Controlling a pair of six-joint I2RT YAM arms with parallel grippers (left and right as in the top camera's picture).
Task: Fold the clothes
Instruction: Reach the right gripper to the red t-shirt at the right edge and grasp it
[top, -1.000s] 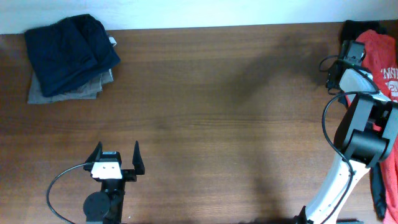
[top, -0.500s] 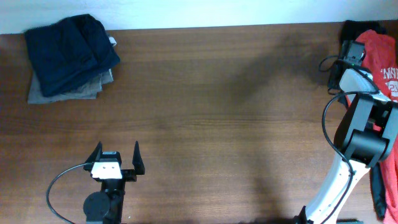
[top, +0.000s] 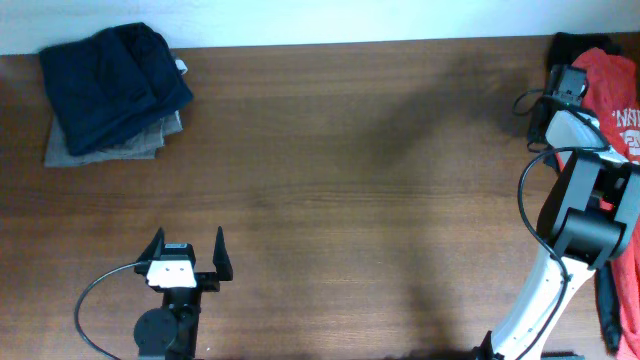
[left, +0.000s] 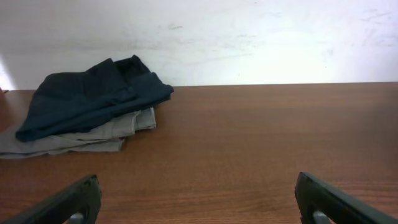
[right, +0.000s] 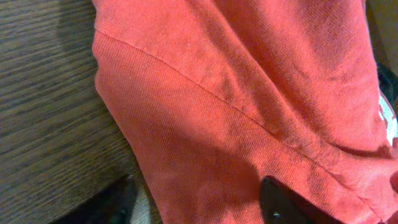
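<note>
Over the last second almost nothing on the table (top: 350, 180) has moved. The right arm stays parked at the far right corner, and the red-orange T-shirt (top: 608, 72) lies exactly where it did, in a rumpled heap against the right edge, partly out of the overhead view. I take that to mean the fold has not started; the shirt has yet to be drawn out and spread flat.

From its wrist camera the right gripper (right: 199, 202) has its two dark fingers apart, astride the red cloth rather than nipped on it, with a seam running slantwise just ahead of them. The left gripper (top: 187, 247) is spread wide over bare wood at the near side, touching nothing.

The shirt's long axis runs from far to near along the right edge, and the white lettering (top: 628, 122) runs roughly parallel to the table front. Which end is the collar I cannot tell.

A navy garment (top: 115, 80) lies folded on a grey one (top: 110, 148) at the far left.
</note>
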